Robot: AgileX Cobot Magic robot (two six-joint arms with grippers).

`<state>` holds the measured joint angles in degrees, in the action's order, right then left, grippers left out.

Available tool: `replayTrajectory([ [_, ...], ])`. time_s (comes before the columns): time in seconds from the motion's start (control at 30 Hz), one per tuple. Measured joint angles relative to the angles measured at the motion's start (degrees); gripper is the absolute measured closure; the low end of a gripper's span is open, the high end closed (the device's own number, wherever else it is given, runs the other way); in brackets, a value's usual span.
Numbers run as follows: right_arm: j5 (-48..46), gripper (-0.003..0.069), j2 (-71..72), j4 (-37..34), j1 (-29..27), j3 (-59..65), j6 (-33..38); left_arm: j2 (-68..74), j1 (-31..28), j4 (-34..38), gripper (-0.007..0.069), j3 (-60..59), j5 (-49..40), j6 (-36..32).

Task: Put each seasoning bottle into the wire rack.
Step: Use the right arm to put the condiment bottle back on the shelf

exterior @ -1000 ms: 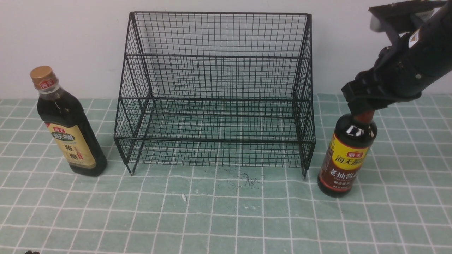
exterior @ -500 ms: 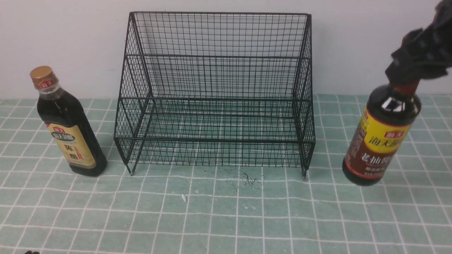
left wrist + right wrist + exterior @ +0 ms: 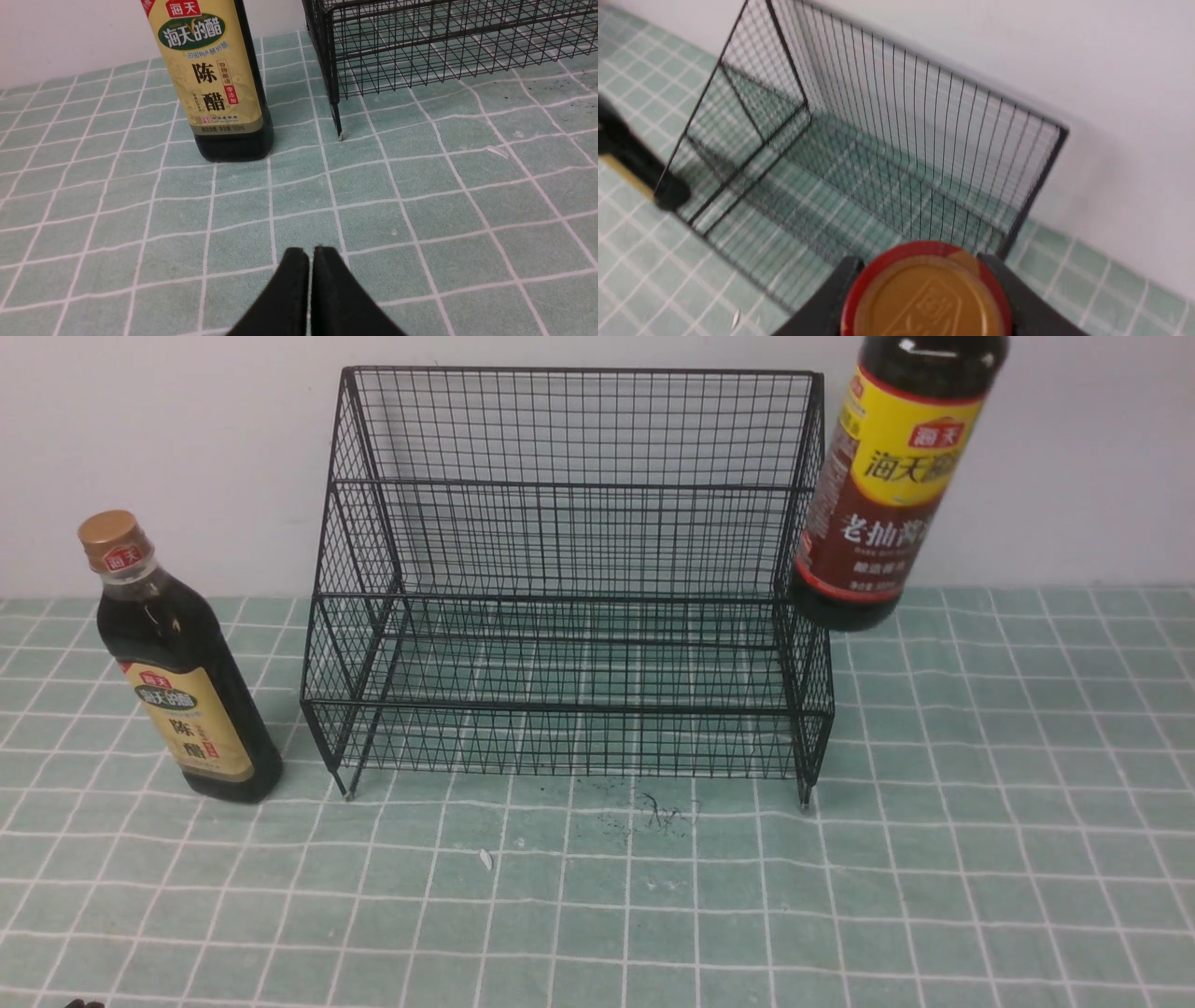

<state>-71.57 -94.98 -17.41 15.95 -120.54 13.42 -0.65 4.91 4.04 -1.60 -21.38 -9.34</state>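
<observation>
The black wire rack stands empty at the back middle of the table. A dark seasoning bottle with a yellow-and-maroon label hangs in the air beside the rack's upper right corner, its neck cut off by the front view's top edge. My right gripper is shut on that bottle's red-rimmed gold cap, with the rack below and ahead. The gold-capped, beige-labelled bottle stands left of the rack. My left gripper is shut and empty, low over the cloth, short of that bottle.
A green checked cloth covers the table, with a white wall behind. Dark smudges and a small white scrap lie in front of the rack. The rack's front left leg stands close beside the beige-labelled bottle.
The right arm has lifted the yellow-and-maroon bottle off the table, up and leftwards to the rack's top right corner. The left gripper and the other bottle have not moved.
</observation>
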Motion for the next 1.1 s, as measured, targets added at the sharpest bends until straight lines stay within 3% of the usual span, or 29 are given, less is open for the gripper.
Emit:
replayTrajectory([
  [0.33, 10.6, 0.0382, -11.8, -2.5, 0.0, -2.8, 2.3, 0.0, 0.0, 0.0, 0.0631, 0.0, 0.0, 0.0],
  [0.97, 6.2, 0.0382, -21.0, -2.7, 0.0, -3.0, 5.3, 0.0, 0.0, 0.0, 0.0631, 0.0, 0.0, 0.0],
  [1.1, 7.2, 0.0343, -20.9, -3.3, 0.0, -3.2, 5.3, 0.0, 0.0, 0.0, 0.0631, 0.0, 0.0, 0.0],
])
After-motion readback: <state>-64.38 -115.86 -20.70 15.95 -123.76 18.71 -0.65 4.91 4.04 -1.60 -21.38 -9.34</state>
